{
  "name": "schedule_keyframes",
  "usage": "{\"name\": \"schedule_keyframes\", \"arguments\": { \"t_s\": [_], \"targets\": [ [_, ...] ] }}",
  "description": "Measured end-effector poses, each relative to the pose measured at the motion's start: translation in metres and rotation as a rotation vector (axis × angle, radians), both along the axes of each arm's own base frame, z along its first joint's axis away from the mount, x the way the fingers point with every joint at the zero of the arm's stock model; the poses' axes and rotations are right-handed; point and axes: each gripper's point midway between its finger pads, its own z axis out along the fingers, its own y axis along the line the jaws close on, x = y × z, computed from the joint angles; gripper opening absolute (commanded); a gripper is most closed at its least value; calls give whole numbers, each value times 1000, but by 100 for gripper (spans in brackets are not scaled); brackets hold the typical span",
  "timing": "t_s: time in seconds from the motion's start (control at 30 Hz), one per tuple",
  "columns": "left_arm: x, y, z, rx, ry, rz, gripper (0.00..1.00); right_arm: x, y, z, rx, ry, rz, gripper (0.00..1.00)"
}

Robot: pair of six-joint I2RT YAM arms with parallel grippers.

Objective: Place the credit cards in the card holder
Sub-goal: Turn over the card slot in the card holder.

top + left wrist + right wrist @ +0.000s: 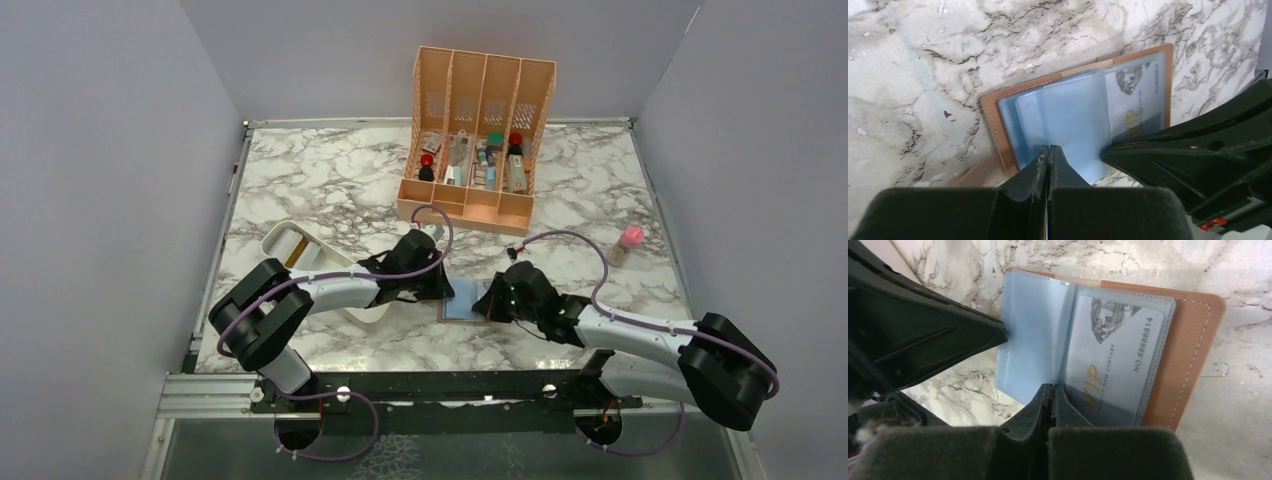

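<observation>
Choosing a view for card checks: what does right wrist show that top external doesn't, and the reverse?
Right wrist only: print on the VIP card in its clear sleeve, the right claw shut at the sleeve edges. Top external only: peach organizer, white tray, pink-capped bottle. Both: the open card holder on the marble table, the left claw at it.

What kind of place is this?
Probably a robot test booth: plain grey walls box in a marble-patterned table, with a black-and-white left robot arm and black-and-white right robot arm bolted to a metal frame.
</observation>
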Motion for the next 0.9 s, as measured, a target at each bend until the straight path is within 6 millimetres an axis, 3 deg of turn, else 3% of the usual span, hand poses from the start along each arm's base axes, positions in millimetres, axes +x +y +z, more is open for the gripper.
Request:
{"name": "schedule_keyframes", "arguments": {
  "t_s": [0.4,0.9],
  "targets": [
    [0,10,-15,66,13,21,0,1,6,9,64,7,3,1],
    [1,12,-17,74,6,27,0,-2,7,2,69,36,17,2]
  ]
}}
